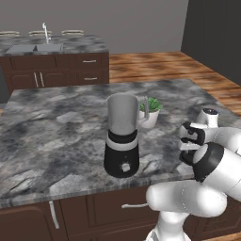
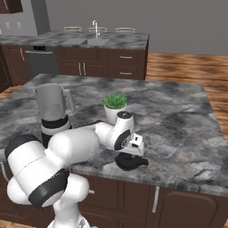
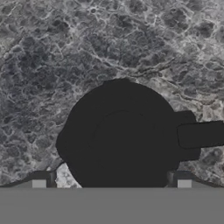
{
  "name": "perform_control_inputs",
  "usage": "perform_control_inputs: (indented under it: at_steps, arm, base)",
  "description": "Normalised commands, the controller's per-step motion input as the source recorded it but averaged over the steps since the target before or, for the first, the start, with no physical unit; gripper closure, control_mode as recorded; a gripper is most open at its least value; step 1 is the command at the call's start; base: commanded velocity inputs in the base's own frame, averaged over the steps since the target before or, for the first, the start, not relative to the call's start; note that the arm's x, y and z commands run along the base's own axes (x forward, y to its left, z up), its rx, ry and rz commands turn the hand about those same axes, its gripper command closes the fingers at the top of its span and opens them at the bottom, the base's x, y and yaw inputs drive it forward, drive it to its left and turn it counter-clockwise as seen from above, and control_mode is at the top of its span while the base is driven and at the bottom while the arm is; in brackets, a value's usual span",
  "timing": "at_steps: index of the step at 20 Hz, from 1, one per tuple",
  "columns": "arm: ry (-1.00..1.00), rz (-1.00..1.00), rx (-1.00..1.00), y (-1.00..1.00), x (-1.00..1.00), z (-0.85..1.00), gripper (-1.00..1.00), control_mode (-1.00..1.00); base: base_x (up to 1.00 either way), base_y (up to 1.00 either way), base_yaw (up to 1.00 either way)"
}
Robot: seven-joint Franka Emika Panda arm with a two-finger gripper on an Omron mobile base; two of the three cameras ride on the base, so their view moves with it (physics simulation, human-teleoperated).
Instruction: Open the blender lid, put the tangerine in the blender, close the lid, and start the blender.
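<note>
Item one, the blender [image 1: 122, 141]: you find it upright on the grey marbled bench [image 1: 56, 136], toward the near edge, black base with a white band and small front button, grey translucent jar with its handle turned to the right in the left base view. The jar top stands uncovered.

Item two, the blender lid [image 3: 124, 138]: you see it lying flat on the bench, off the jar, well to the right of the blender near the bench's front edge. In the hand view it is a black round disc with a raised centre and a side tab pointing right. In the right base view it sits dark under the robot's hand [image 2: 130, 162].

Item three, the claw [image 3: 111, 183]: its two tips are spread wide, one at each side of the lid's near rim, pinching nothing. You cannot tell whether they touch the lid.

Item four, a white pot with a green plant [image 1: 149, 111]: just behind the blender, to its right.

Item five, background: a far counter with a sink [image 1: 35, 48] and tap, dark wood cabinets [image 1: 89, 68], wooden floor [image 1: 155, 66].
</note>
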Motion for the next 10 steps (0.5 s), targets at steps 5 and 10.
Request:
perform_control_inputs:
  at_steps: [5, 10]
  arm:
    - [0.02, 0.02, 0.00, -0.13, 0.13, -0.32, -1.00, -1.00]
    - [0.02, 0.02, 0.00, -0.06, 0.09, -0.34, -1.00, -1.00]
  base:
    - [0.00, 0.00, 0.00]
    - [0.00, 0.00, 0.00]
